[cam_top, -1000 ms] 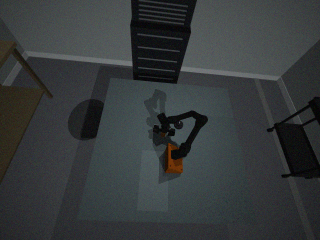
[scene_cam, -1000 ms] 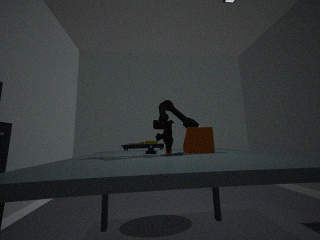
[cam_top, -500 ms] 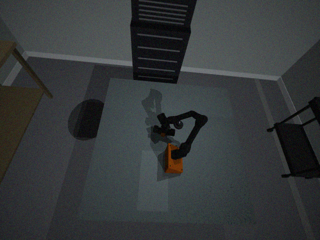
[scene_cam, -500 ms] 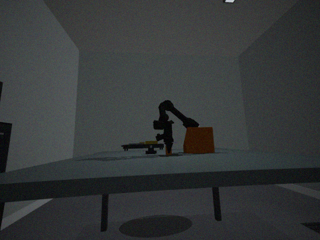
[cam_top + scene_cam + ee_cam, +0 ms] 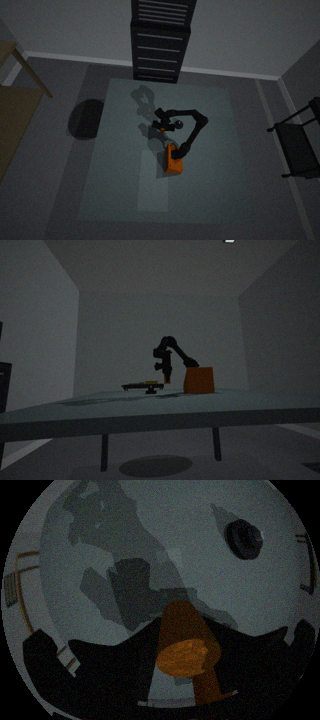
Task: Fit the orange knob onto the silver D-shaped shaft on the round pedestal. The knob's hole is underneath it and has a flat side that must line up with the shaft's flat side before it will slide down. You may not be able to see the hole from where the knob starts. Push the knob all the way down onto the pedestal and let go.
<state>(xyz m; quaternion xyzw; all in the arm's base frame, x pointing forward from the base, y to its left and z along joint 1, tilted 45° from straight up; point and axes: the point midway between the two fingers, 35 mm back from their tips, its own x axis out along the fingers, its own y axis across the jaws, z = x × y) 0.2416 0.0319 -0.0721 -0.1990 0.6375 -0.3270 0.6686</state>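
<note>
The orange knob is held between the fingers, above the table top. In the exterior view it looks roughly upright. My gripper is shut on it and points down. The knob's underside and hole are hidden. The dark round pedestal stands on the table apart from the knob, at the upper right in the wrist view. The silver shaft is only a small bright spot; its flat side cannot be made out.
The orange box under the arm's base stands beside the work area; its side also shows in the wrist view. The pale table carries dark arm shadows. A dark drawer cabinet stands beyond its far edge.
</note>
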